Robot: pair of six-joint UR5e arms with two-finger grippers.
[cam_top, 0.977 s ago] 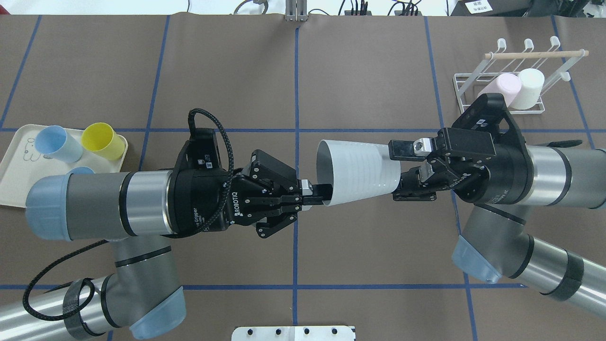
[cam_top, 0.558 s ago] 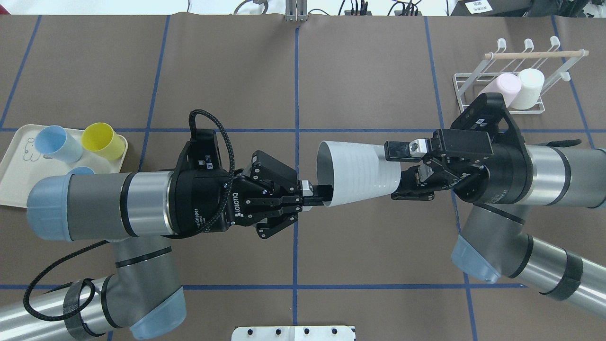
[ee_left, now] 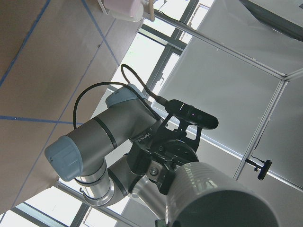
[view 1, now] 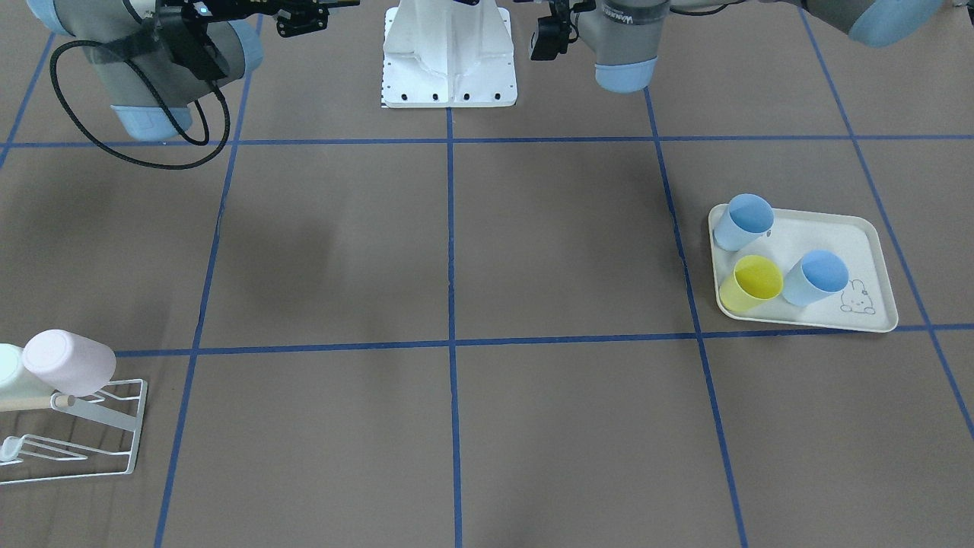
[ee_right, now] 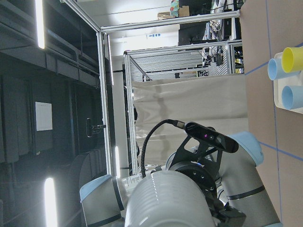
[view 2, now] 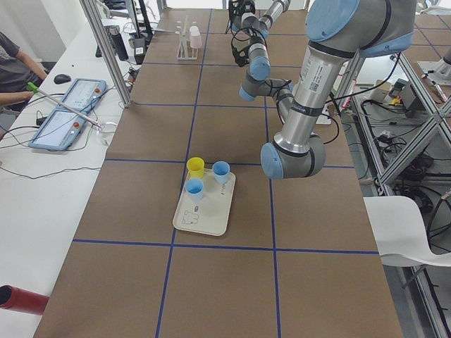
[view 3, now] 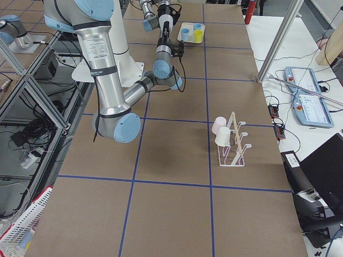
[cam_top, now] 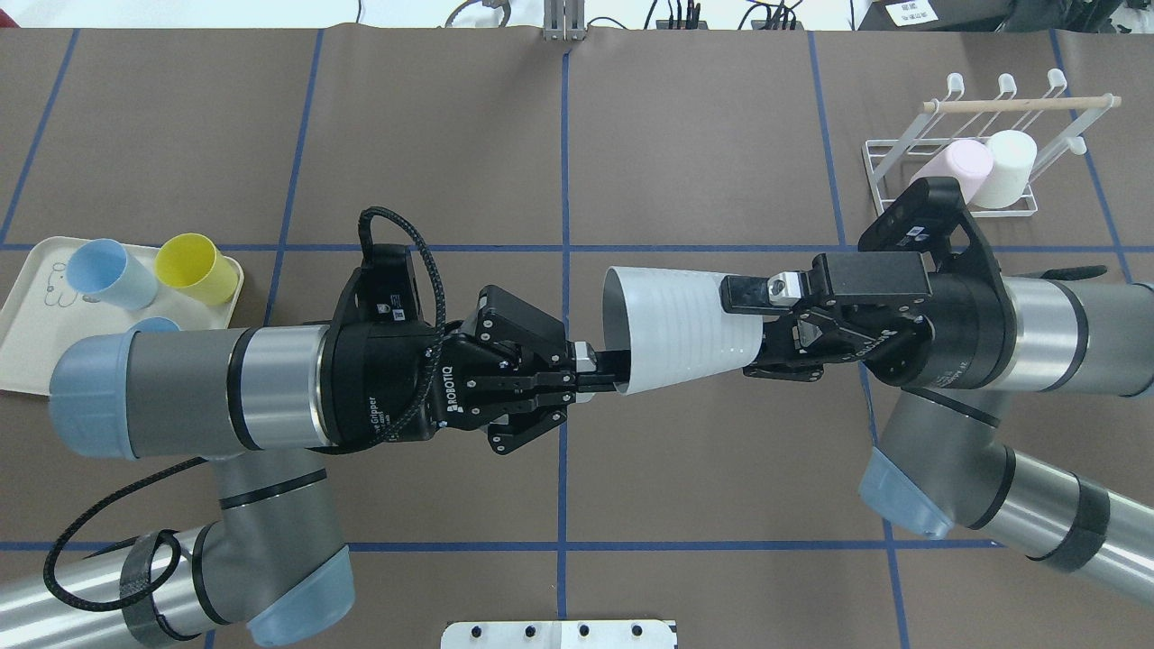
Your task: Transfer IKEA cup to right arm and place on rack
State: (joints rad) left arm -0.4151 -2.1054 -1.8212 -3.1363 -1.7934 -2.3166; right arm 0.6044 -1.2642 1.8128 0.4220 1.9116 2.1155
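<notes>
A white ribbed cup (cam_top: 685, 324) hangs on its side in mid-air over the table's middle, its mouth toward my left arm. My left gripper (cam_top: 606, 365) is shut on the near part of its rim. My right gripper (cam_top: 762, 332), on the grey right arm (cam_top: 1046, 333), has its fingers against the cup's base end, one finger (cam_top: 744, 294) over the top. The cup fills the bottom of the left wrist view (ee_left: 222, 198) and of the right wrist view (ee_right: 168, 198). The white wire rack (cam_top: 873, 171) with a wooden rod (cam_top: 1019, 104) stands at the far right.
A pink cup (cam_top: 960, 162) and a white cup (cam_top: 1008, 167) sit on the rack. A cream tray (cam_top: 36, 333) at the left holds two blue cups (cam_top: 99, 270) and a yellow cup (cam_top: 194, 263). Blue tape lines cross the brown table.
The right gripper's upper finger has moved down and left onto the cup's base end, closing around it. The left gripper and the cup have stayed in place.
</notes>
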